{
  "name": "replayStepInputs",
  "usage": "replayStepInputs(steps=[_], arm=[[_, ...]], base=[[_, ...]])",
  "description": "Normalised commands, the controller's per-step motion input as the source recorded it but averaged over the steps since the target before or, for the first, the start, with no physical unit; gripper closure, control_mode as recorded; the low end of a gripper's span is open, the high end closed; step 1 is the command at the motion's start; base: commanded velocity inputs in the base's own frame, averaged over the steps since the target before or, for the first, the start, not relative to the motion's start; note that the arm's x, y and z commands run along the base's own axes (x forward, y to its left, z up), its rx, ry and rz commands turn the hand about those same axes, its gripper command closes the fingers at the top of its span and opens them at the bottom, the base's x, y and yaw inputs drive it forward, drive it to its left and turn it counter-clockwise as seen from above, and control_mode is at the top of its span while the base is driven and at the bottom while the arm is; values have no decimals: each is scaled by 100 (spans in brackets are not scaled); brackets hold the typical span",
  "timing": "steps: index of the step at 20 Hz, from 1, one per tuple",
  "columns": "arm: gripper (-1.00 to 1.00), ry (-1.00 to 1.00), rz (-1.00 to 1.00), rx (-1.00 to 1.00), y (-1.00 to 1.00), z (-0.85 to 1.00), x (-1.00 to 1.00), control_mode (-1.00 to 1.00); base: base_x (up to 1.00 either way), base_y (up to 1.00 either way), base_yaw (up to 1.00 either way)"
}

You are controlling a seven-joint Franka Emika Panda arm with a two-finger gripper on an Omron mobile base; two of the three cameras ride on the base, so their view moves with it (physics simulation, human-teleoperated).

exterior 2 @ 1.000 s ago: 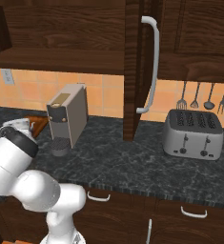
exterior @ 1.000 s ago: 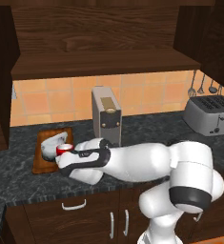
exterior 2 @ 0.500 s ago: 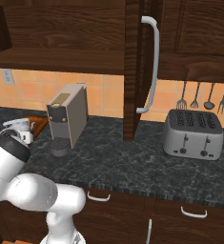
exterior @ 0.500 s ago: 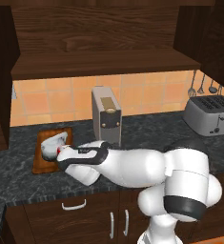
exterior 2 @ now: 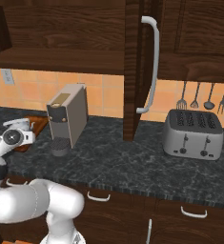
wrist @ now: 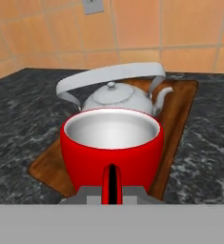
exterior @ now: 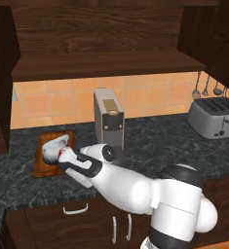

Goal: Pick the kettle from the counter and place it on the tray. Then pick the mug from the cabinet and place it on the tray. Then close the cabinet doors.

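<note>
Red mug [wrist: 111,145] sits right in front of the hand camera, upright, white inside showing, its handle pointing straight back at the fingers, which are closed tight on that handle, so the mug is held. Fingertips themselves are visible in front of the cup. Kettle [wrist: 117,97] already stands on the tray [wrist: 178,121], just beyond the mug, spout off to the right of the hand view, arched handle up. Key relation: mug is over the near end of the tray, kettle takes the middle and far part, so free board lies on the near side, between kettle and gripper [exterior: 67,156]. Whether the mug base touches the wood, cannot tell; looks about at set-down height. Next move likely lower and let go without bumping the kettle. In the left base view the tray lies on the dark desk [exterior: 155,141] left of the coffee machine [exterior: 109,116]. Cabinet door [exterior 2: 135,66] stands open, not yet closed.
</note>
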Motion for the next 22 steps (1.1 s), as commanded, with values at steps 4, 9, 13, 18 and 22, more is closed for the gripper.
replayStepInputs(steps=[4,9,13,18,22], arm=[[100,0,2,-2,11,-12,6,-100],[100,-1,1,-1,20,-8,15,-100],[100,-2,0,0,4,-2,33,-100],[100,-4,0,0,3,-13,29,-100],[100,-3,0,-2,4,-16,18,-100]], base=[[0,0,0],[0,0,0],[0,0,0],[0,0,0],[0,0,0]])
